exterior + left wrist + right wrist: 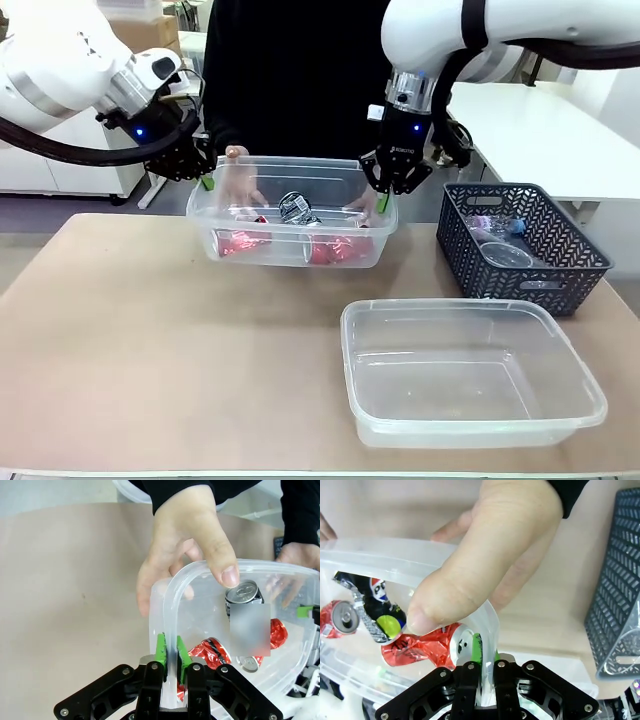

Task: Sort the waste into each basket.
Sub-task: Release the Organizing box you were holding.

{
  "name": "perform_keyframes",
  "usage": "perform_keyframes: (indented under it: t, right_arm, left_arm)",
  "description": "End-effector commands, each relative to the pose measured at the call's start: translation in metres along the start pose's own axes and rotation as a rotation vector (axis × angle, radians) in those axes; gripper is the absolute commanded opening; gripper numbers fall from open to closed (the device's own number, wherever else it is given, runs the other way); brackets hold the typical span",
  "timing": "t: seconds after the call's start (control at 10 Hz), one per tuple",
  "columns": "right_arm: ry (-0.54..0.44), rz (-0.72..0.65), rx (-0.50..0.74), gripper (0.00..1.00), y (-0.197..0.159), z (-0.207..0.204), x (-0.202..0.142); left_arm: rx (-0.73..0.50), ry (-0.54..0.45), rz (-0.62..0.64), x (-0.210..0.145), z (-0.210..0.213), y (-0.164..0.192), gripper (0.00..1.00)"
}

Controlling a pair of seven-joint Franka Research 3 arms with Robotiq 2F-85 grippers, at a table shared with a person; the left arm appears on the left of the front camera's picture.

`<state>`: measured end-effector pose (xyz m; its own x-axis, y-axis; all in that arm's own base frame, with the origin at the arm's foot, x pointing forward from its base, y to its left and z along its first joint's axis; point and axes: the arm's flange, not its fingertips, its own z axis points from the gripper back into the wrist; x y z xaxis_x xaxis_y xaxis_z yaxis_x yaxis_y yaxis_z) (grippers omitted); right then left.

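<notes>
Rim grip at both ends is what you are working with. Your left gripper (170, 652) pinches the rolled rim of the transparent round-cornered plastic tub (320, 161) at its left short end, one green pad inside the wall and one outside. Your right gripper (485, 655) is pressed together on the rim of the opposite short end in the same way. The tub's long axis therefore runs straight across from one gripper to the other, at the far side of the pale brown tabletop (150, 340). Its base hangs well above the tabletop.

The waste lies between your grippers, inside that tub. There are crushed red drink cans (245, 243) along the bottom and a black-and-silver crushed can (297, 208) on top of them. The person holds the same tub: the hand at the left end (185, 545) curls over the rim just beside your left pads, and the hand at the right end (485, 555) hooks its thumb over the rim right above your right pads.

The empty transparent plastic tub (450, 303) sits nearer you and to the right, closer to your right arm. The dark grey lattice-walled basket (540, 265), holding clear plastic cups (505, 255), stands just right of the right gripper. A carry toward the empty tub would probably need both arms moving together with the span along that long axis held fixed, and care for the person's fingers beside your pads.
</notes>
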<state>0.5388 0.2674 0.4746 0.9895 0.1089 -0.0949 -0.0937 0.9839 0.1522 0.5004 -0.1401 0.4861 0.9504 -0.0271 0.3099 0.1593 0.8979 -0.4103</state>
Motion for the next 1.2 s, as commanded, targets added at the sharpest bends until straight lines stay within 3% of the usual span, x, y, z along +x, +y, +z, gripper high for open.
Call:
perform_keyframes:
  t: [0.0, 0.2, 0.3, 0.4, 0.5, 0.6, 0.7, 1.1]
  right_arm:
    - [-0.002, 0.002, 0.002, 0.04, 0.002, 0.002, -0.002]
    - [-0.002, 0.002, 0.002, 0.04, 0.002, 0.002, -0.002]
    - [0.0, 0.0, 0.0, 0.63, 0.0, 0.0, 0.0]
    - [-0.045, 0.013, 0.038, 0.63, -0.007, 0.004, -0.008]
    - [-0.083, 0.005, 0.065, 1.0, -0.015, 0.008, -0.015]
    - [-0.128, 0.032, 0.11, 0.67, -0.023, 0.013, -0.023]
    - [-0.185, 0.048, 0.144, 1.0, -0.029, 0.018, -0.029]
    - [-0.436, 0.163, 0.231, 1.0, -0.044, 0.025, -0.044]
  left_arm:
    - [0.003, -0.007, -0.008, -0.002, 0.003, -0.001, 0.09]
    - [0.0, 0.0, 0.0, 0.0, 0.0, 0.0, 0.09]
    - [0.017, -0.012, -0.026, 0.0, 0.004, -0.007, 0.67]
    - [-0.012, -0.024, -0.052, 0.0, 0.006, -0.01, 0.67]
    - [0.0, -0.055, -0.053, -0.002, 0.011, -0.012, 1.0]
    - [0.0, -0.082, -0.061, -0.006, 0.017, -0.014, 0.72]
    - [-0.013, -0.112, -0.076, -0.01, 0.022, -0.017, 1.0]
    - [-0.044, -0.22, -0.172, -0.027, 0.039, -0.022, 1.0]
